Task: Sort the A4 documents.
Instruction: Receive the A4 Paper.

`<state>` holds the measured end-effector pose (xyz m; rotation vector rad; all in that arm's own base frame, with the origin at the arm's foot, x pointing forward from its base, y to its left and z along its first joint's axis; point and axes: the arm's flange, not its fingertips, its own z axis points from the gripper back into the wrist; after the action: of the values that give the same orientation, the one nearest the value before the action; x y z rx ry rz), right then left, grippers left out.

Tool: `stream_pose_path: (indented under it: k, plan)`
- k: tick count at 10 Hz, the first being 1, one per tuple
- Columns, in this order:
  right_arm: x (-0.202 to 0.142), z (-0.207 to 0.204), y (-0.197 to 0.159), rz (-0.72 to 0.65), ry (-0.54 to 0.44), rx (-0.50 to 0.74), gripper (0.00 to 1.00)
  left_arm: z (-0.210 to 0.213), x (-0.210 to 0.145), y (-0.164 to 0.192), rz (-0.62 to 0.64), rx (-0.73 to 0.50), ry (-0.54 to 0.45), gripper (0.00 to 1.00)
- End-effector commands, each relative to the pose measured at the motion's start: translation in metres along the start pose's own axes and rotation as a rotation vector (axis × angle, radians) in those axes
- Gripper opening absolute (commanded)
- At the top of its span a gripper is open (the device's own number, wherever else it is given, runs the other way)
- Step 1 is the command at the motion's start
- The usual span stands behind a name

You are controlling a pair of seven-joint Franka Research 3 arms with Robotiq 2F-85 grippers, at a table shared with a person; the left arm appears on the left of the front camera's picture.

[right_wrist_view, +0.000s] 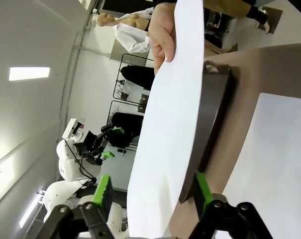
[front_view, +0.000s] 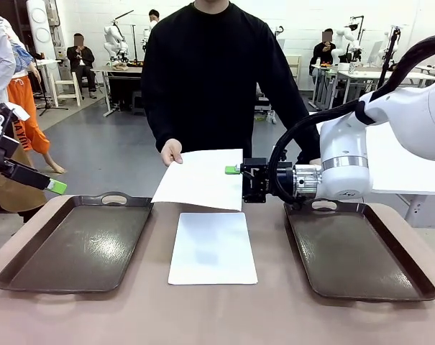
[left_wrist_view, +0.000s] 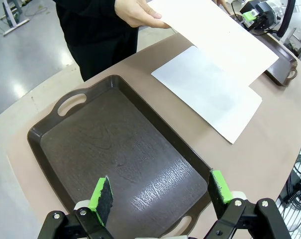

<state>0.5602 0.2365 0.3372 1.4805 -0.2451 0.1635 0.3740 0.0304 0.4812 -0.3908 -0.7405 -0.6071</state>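
A person's hand [front_view: 172,152] holds one white A4 document [front_view: 199,180] in the air over the table's far middle. My right gripper [front_view: 231,170] reaches in sideways at that sheet's right edge. In the right wrist view the sheet [right_wrist_view: 170,124] passes between the gripper's [right_wrist_view: 152,195] two green pads, which stand apart on either side of it. A second A4 document [front_view: 212,248] lies flat on the table between the trays. My left gripper [left_wrist_view: 162,194] hangs open and empty above the near end of the left tray [left_wrist_view: 115,149].
Two dark brown handled trays lie on the tan table, the left one [front_view: 73,244] and the right one [front_view: 354,251], both with nothing in them. My right arm crosses above the right tray's far end. The person stands at the far edge.
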Motion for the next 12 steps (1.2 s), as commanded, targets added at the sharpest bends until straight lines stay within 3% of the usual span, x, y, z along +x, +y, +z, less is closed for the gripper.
stream_pose_path:
  k: [1,2,3,4,5,6,7,9,12]
  plan:
    - [0.01,-0.009,0.0,-0.008,-0.015,-0.013,0.65,-0.001,-0.003,0.003,-0.019,-0.014,-0.005,1.0]
    - [0.014,-0.009,-0.001,-0.008,-0.035,-0.006,0.62,-0.001,-0.003,0.003,-0.019,-0.014,-0.005,1.0]
    - [0.017,-0.009,-0.002,-0.003,-0.043,-0.003,0.45,-0.001,-0.003,0.003,-0.019,-0.014,-0.005,1.0]
    - [0.02,-0.011,-0.004,-0.011,-0.051,0.001,0.42,-0.001,-0.003,0.003,-0.019,-0.014,-0.005,1.0]
    - [0.022,-0.013,-0.007,-0.017,-0.053,0.003,0.26,-0.001,-0.003,0.003,-0.019,-0.014,-0.005,1.0]
    - [0.024,-0.015,-0.009,-0.02,-0.048,0.006,0.23,-0.001,-0.003,0.003,-0.019,-0.014,-0.005,1.0]
    - [0.024,-0.017,-0.01,-0.024,-0.045,0.007,0.06,-0.001,-0.003,0.003,-0.019,-0.014,-0.005,1.0]
    - [0.024,-0.016,-0.011,-0.025,-0.041,0.0,0.0,-0.001,-0.003,0.003,-0.019,-0.014,-0.005,1.0]
    - [0.024,-0.013,-0.012,-0.023,-0.037,0.003,0.0,-0.001,-0.003,0.003,-0.019,-0.014,-0.005,1.0]
